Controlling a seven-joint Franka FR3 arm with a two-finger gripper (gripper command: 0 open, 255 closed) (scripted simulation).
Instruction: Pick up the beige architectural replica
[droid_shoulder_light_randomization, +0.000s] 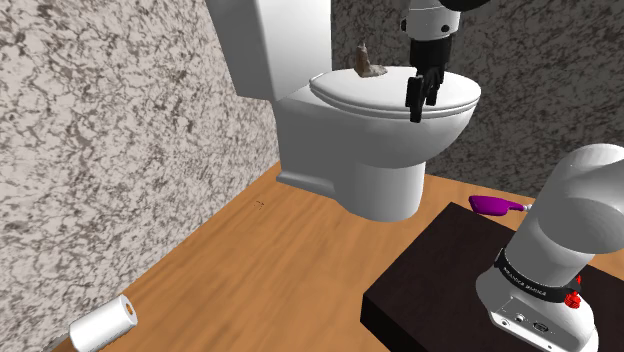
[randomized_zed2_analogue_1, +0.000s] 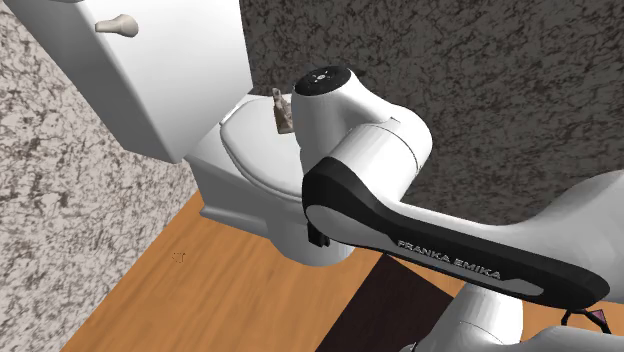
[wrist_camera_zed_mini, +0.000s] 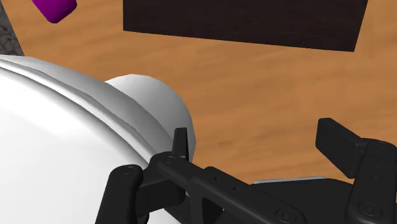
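Replica (droid_shoulder_light_randomization: 366, 62) sits on toilet lid (droid_shoulder_light_randomization: 372, 93) near released end effector (droid_shoulder_light_randomization: 422, 101) (purple object (droid_shoulder_light_randomization: 494, 205) beside stand (droid_shoulder_light_randomization: 440, 285)).

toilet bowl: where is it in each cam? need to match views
Shoulder view: toilet bowl at top centre, against the back wall.
Second exterior view: toilet bowl left of centre, partly behind the arm.
Wrist view: toilet bowl, the white curve beside the gripper.
Shared landmark: the dark stand.
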